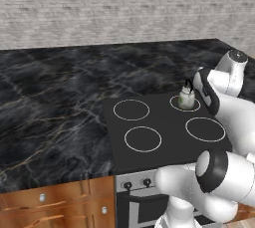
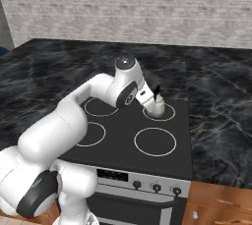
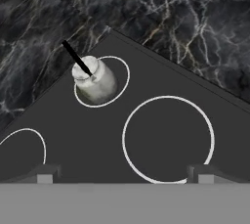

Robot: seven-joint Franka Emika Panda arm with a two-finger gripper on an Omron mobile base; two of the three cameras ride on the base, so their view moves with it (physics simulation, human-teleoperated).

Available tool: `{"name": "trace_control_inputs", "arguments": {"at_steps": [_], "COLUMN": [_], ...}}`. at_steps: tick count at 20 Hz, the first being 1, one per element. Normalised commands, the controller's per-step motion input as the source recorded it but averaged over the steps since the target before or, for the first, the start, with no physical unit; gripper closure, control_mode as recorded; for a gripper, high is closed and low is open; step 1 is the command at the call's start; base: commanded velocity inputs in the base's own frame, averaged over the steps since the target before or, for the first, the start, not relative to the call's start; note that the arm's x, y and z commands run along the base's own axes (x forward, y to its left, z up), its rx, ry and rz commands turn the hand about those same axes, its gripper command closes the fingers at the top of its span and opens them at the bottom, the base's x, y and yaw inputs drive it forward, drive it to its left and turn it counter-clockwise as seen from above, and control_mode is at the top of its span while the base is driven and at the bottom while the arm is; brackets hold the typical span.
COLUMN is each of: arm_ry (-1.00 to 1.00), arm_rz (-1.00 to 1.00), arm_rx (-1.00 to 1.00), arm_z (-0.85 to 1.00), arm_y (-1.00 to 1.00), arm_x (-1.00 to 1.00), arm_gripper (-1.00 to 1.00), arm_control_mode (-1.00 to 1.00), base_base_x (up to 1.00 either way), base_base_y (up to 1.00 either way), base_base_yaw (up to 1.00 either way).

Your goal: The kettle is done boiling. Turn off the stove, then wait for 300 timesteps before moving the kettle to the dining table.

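Hand view: pincer [image 3: 122, 173] wide apart, empty, above stove [image 3: 97, 135].

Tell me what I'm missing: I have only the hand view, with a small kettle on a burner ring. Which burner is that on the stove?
Observer: From the base views, the kettle sits in the back right ring of the stove, nearest the wall.
Operator: Can you see the knobs?
Observer: Yes, small black knobs line the steel front panel, below the cooktop edge. Their setting is too small to read.
Operator: Where is the gripper relative to the kettle?
Observer: The gripper is open and hangs above the stove, beside the kettle, not touching it. In the right base view the wrist sits just left of the kettle.
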Motion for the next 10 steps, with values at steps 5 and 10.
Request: {"name": "trace_control_inputs", "arguments": {"at_steps": [5, 10], "arm_ry": [0.02, 0.01], "arm_rz": [0.12, 0.07], "arm_rx": [-0.09, -0.04], "arm_z": [-0.01, -0.11], "arm_y": [0.1, 0.04], "arm_x": [0.31, 0.32], "arm_gripper": [-1.0, -1.0], "arm_control_mode": [-1.0, -1.0], "base_base_x": [0.0, 0.0], "base_base_y": [0.0, 0.0], "base_base_yaw": [0.0, 0.0]}}
